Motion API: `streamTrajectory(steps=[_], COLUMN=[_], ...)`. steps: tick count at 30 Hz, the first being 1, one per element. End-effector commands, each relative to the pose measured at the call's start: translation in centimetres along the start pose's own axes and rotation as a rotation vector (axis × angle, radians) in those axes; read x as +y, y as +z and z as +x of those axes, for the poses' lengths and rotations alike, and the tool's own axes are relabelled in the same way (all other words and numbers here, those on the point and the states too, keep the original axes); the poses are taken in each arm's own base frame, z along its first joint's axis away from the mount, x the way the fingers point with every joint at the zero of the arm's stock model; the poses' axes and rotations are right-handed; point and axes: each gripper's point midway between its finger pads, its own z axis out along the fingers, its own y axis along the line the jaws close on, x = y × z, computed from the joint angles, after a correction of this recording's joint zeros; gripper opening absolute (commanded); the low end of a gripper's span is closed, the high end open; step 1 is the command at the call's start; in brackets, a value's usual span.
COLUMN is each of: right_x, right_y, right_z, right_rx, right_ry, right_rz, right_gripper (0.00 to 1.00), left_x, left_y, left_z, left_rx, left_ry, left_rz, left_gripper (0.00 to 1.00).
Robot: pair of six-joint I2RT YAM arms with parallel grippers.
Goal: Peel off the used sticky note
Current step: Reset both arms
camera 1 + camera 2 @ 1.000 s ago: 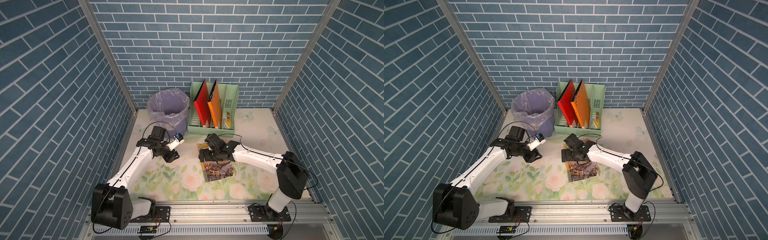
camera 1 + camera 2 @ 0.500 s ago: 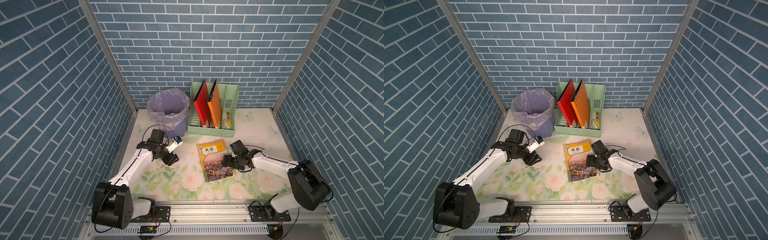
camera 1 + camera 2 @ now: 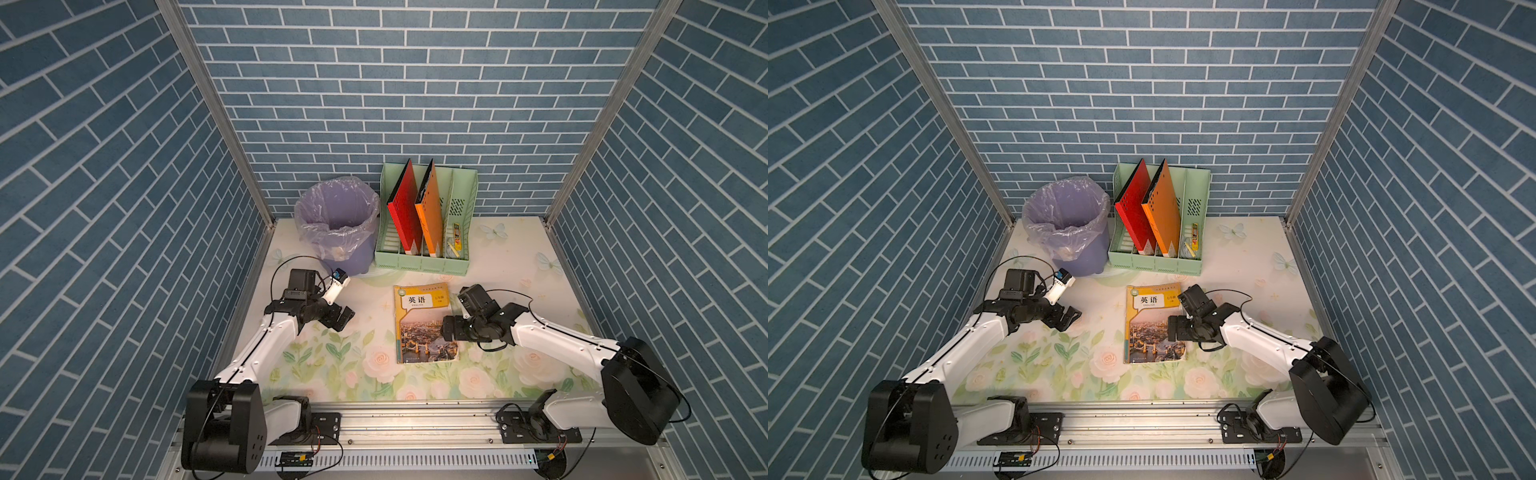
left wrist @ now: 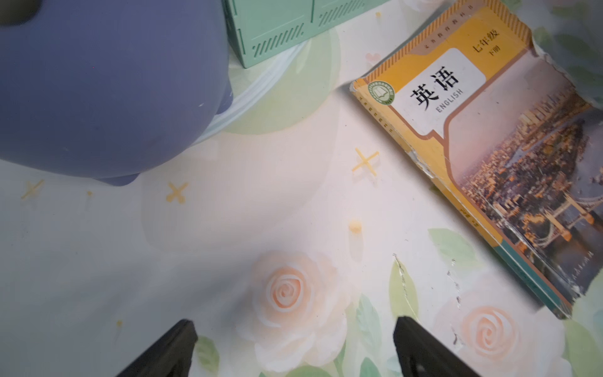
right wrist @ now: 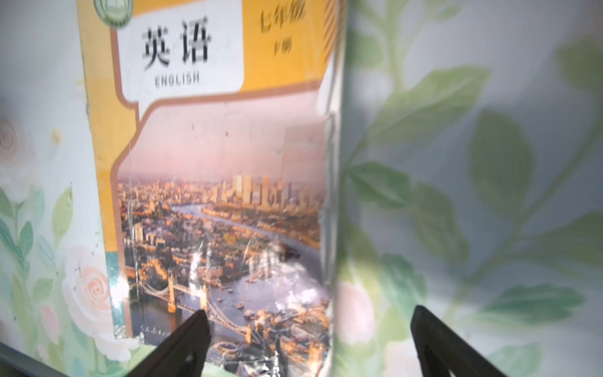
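No sticky note shows in any view. An English textbook (image 3: 424,324) (image 3: 1154,324) with a yellow top and a city photo lies flat on the floral tabletop, and its cover is bare. My right gripper (image 3: 446,330) (image 3: 1173,328) is open and empty at the book's right edge. In the right wrist view one finger of that gripper (image 5: 310,313) hangs over the cover (image 5: 222,163) and the other over the table. My left gripper (image 3: 343,320) (image 4: 293,326) is open and empty above a printed rose, left of the book (image 4: 489,147).
A purple bin (image 3: 345,257) lined with a clear bag stands at the back left, close behind my left wrist. A green file rack (image 3: 465,195) with a red and an orange folder stands beside it. Blue brick walls close in three sides.
My right arm drew back from over the book's top to its right edge, uncovering the cover. My left gripper turned slightly.
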Motion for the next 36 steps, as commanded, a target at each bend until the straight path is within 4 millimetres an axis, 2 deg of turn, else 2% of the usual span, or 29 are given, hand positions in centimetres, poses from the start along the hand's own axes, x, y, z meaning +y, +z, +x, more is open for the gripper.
streamTrajectory(steps=[1,4,5,8,12,14,17,20,23,26,27,29,32,34,36], right_x=[-4.2,-7.6,-9.2,-11.5,-15.0,-17.1,-19.2,-20.1,-20.8,-21.1,-21.2,-21.2,-20.6,-19.2,-18.6], right_y=[-3.1,-4.4,-5.4,-7.0,-9.6,-9.9,-9.9,-10.8,-11.0,-11.0,-11.1,-11.3,-10.4,-8.9,-7.6], right_z=[-5.5,-8.8,-10.4,-11.9,-12.8,-12.8,-12.7,-13.0,-12.4,-11.6,-11.2,-11.0,-10.8,-11.4,-11.9], right_rx=[-0.188,-0.356,-0.473,-0.666,-0.889,-0.923,-0.951,-1.033,-1.082,-1.137,-1.151,-1.188,-1.205,-1.169,-1.130], right_ry=[-0.004,0.015,0.007,-0.026,-0.003,0.044,0.064,0.050,0.017,-0.008,-0.011,-0.003,-0.040,-0.143,-0.188], right_rz=[0.121,0.201,0.251,0.320,0.468,0.512,0.572,0.589,0.606,0.581,0.577,0.540,0.491,0.416,0.379], right_gripper=[0.99,1.00,1.00,0.99,0.99,0.99,0.99,0.99,1.00,1.00,1.00,0.99,0.99,0.99,1.00], left_x=[3.0,5.2,5.8,7.3,8.4,8.4,8.5,9.5,9.2,8.7,8.4,8.6,8.8,9.5,10.8], left_y=[-0.4,-1.1,-1.4,-2.2,-2.3,-3.0,-4.0,-3.9,-4.6,-4.7,-5.2,-4.9,-5.1,-4.7,-3.2], left_z=[-2.2,-3.1,-3.2,-3.8,-3.1,-2.8,-2.9,-3.2,-3.3,-1.8,-1.9,-1.5,-1.5,-1.7,-2.1], left_rx=[-0.187,-0.350,-0.395,-0.510,-0.579,-0.647,-0.730,-0.740,-0.814,-0.860,-0.889,-0.856,-0.860,-0.846,-0.779], left_ry=[-0.097,-0.162,-0.189,-0.232,-0.262,-0.244,-0.222,-0.252,-0.248,-0.250,-0.240,-0.254,-0.263,-0.279,-0.314], left_rz=[-0.110,-0.202,-0.228,-0.288,-0.362,-0.399,-0.439,-0.467,-0.475,-0.495,-0.494,-0.535,-0.561,-0.576,-0.583], left_gripper=[1.00,1.00,1.00,1.00,1.00,1.00,1.00,1.00,1.00,1.00,1.00,1.00,1.00,1.00,1.00])
